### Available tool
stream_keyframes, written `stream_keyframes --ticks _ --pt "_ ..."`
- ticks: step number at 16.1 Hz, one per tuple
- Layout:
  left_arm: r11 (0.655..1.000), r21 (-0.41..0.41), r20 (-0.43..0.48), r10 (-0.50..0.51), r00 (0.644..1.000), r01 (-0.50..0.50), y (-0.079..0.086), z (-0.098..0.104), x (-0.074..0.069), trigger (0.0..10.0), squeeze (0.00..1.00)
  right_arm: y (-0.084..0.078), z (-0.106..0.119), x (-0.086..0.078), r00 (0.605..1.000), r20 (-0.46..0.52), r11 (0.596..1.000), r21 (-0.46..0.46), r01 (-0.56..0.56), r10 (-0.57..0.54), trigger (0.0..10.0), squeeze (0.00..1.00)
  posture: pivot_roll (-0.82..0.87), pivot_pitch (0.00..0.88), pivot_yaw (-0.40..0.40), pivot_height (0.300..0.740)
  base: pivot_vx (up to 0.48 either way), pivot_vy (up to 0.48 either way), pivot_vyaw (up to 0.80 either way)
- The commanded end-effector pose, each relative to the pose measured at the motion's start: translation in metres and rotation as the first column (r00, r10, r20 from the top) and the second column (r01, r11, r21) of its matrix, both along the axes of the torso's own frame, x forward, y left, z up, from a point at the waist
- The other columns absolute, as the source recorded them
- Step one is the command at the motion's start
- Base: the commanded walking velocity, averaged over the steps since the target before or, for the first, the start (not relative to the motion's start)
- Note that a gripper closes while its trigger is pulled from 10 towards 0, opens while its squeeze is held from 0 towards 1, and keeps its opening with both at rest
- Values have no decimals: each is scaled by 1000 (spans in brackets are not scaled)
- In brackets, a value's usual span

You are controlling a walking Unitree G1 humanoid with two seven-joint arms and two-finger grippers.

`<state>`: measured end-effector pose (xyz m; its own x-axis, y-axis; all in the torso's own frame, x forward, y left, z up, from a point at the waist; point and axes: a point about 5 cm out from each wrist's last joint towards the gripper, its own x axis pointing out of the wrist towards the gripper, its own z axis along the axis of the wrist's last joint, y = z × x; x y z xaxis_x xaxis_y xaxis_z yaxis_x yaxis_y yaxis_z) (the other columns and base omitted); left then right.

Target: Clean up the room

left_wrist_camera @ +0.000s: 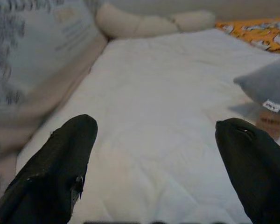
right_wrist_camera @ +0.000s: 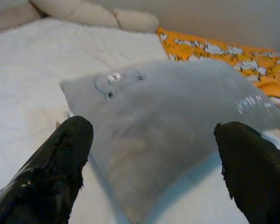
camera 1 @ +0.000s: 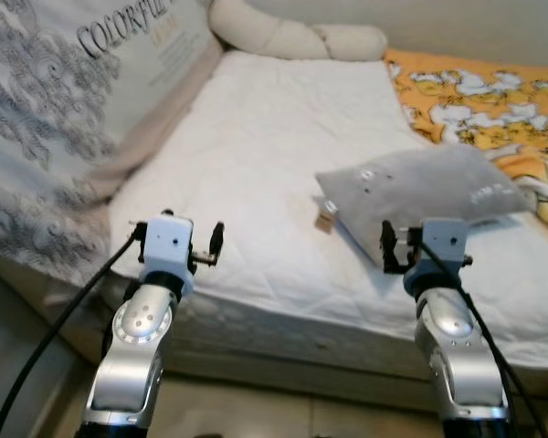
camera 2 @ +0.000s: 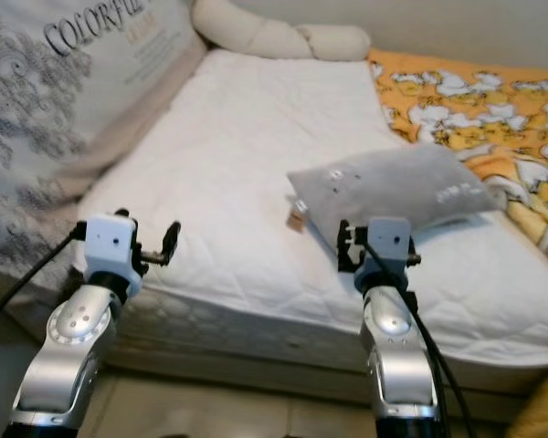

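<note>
Bedding surrounds the grey pillow lying on the white mattress: an orange patterned blanket beyond it, a cream bolster at the head. A brown tag hangs at the pillow's corner. Left end effector and right end effector both hover spread apart, holding nothing.

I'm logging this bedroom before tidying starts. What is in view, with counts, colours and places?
Mattress: one, white quilted, across the middle of the scene.
Pillow: one, grey, on the mattress right of centre, a tag at its left corner.
Blanket: one, orange with white pattern, along the mattress's right side.
Bolster cushion: one, cream, at the far end of the mattress.
Printed panel: one, pale with grey ornament and lettering, leaning along the left.
Left claw: open, above the mattress's near edge.
Right claw: open, facing the pillow.
</note>
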<state>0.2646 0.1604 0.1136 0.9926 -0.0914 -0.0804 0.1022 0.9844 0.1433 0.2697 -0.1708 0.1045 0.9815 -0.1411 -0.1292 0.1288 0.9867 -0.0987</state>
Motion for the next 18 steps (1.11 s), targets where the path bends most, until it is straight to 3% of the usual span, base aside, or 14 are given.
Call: stream_keyframes --ticks 1,2,3,5,8,11,18 --pt "1000 -14 -1 17 1000 -17 4 1 2 10000 0 2 0 1 1000 -16 1000 2 -22 22 10000 1000 113 0 -5 740 0 0 0" --pt "1000 -10 -1 15 1000 -15 4 1 2 10000 0 3 0 1 1000 -15 1000 2 -27 27 10000 1000 113 0 -5 740 0 0 0" --pt "1000 -20 -3 17 1000 -17 4 1 2 10000 0 4 0 1 999 -12 999 0 -32 32 10000 0 113 0 -5 740 0 0 0" --pt "1000 -27 -7 -1 1000 1 3 1 1 10000 0 4 0 1 999 -13 1000 -7 -30 30 10000 0 114 0 -3 740 0 0 0" --pt "1000 -23 -7 0 1000 0 5 1 2 10000 0 5 0 2 1000 -13 1000 8 -28 28 10000 0 114 0 0 740 377 0 0" --pt "1000 -23 -4 3 1000 -3 6 1 3 10000 0 4 -1 3 999 -25 1000 -7 -21 21 10000 0 115 0 1 740 381 0 -771" --pt "1000 -21 0 9 1000 -9 7 2 4 10000 0 4 -1 4 999 -24 999 -19 -27 26 10000 0 115 0 3 740 381 0 0"
